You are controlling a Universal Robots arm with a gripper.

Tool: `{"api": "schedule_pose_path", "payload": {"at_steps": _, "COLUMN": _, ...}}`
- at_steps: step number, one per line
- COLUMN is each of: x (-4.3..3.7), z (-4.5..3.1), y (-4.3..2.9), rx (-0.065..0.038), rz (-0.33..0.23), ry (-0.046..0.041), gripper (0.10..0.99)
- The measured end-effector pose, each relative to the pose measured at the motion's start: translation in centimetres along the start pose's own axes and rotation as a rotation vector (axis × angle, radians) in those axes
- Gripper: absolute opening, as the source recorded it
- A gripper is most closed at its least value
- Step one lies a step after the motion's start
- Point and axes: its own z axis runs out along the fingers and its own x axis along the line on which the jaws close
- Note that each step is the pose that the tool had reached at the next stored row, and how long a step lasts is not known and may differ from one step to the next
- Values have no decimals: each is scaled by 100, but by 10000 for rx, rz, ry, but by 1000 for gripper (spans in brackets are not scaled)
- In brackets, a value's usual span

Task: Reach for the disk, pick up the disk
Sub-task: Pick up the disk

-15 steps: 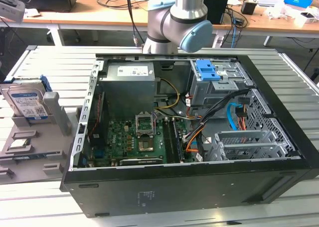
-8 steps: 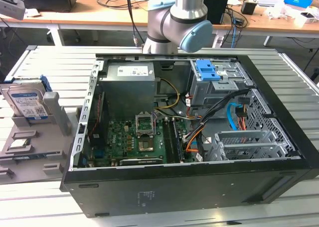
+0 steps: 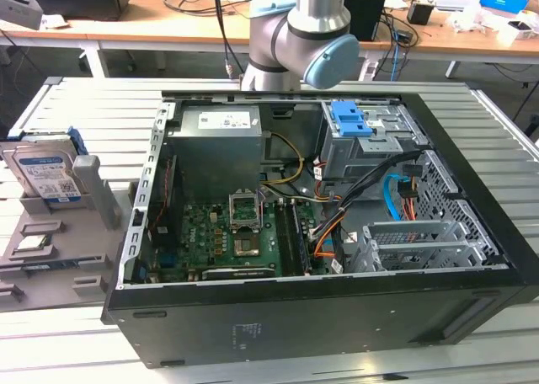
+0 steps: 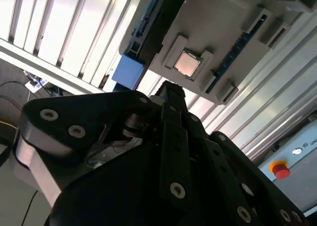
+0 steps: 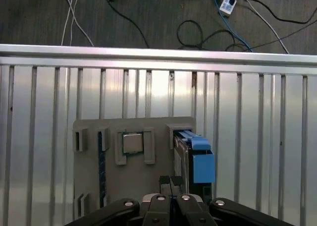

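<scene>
The disk point(image 3: 46, 178) stands on edge in a grey holder point(image 3: 93, 203) at the exterior view's left, its white-and-blue label facing out. From above in the first wrist view, the disk point(image 5: 182, 156) is edge-on with blue rails. My gripper point(image 5: 170, 182) hangs above the holder, just beside the disk's edge, its fingers point(image 5: 165, 184) pressed together on nothing. In the second wrist view the black gripper point(image 4: 171, 93) points at the holder, and the disk's blue rail point(image 4: 130, 72) lies close by.
A small chip point(image 5: 132, 142) sits in a slot of the holder beside the disk. An open computer case point(image 3: 320, 317) with a blue-latched drive cage point(image 3: 362, 131) takes up the slatted metal table point(image 3: 497, 123). Cables point(image 5: 198, 28) lie on the floor beyond the table edge.
</scene>
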Motion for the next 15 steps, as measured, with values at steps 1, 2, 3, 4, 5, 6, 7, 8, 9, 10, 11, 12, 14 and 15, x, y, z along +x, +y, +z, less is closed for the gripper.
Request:
{"api": "schedule_pose_path", "payload": {"at_steps": 1, "x": 0, "z": 0, "y": 0, "rx": 0, "rz": -151, "ry": 6, "gripper": 106}}
{"api": "schedule_pose_path", "payload": {"at_steps": 2, "x": 0, "z": 0, "y": 0, "rx": 0, "rz": -286, "ry": 11, "gripper": 106}}
{"api": "schedule_pose_path", "payload": {"at_steps": 3, "x": 0, "z": 0, "y": 0, "rx": 0, "rz": -372, "ry": 14, "gripper": 106}}
{"api": "schedule_pose_path", "payload": {"at_steps": 4, "x": 0, "z": 0, "y": 0, "rx": 0, "rz": -472, "ry": 18, "gripper": 106}}
{"api": "schedule_pose_path", "payload": {"at_steps": 5, "x": 0, "z": 0, "y": 0, "rx": 1, "rz": -569, "ry": 22, "gripper": 106}}
{"api": "schedule_pose_path", "payload": {"at_steps": 6, "x": 0, "z": 0, "y": 0, "rx": 0, "rz": -712, "ry": 27, "gripper": 106}}
{"api": "schedule_pose_path", "payload": {"at_steps": 7, "x": 0, "z": 0, "y": 0, "rx": 1, "rz": -894, "ry": 34, "gripper": 106}}
{"api": "schedule_pose_path", "payload": {"at_steps": 8, "x": 0, "z": 0, "y": 0, "rx": 1, "rz": -1105, "ry": 42, "gripper": 106}}
{"api": "schedule_pose_path", "payload": {"at_steps": 9, "x": 0, "z": 0, "y": 0, "rx": 0, "rz": -1276, "ry": 49, "gripper": 106}}
{"api": "schedule_pose_path", "payload": {"at_steps": 10, "x": 0, "z": 0, "y": 0, "rx": 0, "rz": -1382, "ry": 53, "gripper": 106}}
{"api": "schedule_pose_path", "payload": {"at_steps": 11, "x": 0, "z": 0, "y": 0, "rx": 1, "rz": -1516, "ry": 58, "gripper": 106}}
{"api": "schedule_pose_path", "payload": {"at_steps": 12, "x": 0, "z": 0, "y": 0, "rx": 1, "rz": -1690, "ry": 65, "gripper": 106}}
{"api": "schedule_pose_path", "payload": {"at_steps": 14, "x": 0, "z": 0, "y": 0, "rx": 1, "rz": -1824, "ry": 70, "gripper": 106}}
{"api": "schedule_pose_path", "payload": {"at_steps": 15, "x": 0, "z": 0, "y": 0, "rx": 0, "rz": -1824, "ry": 70, "gripper": 106}}
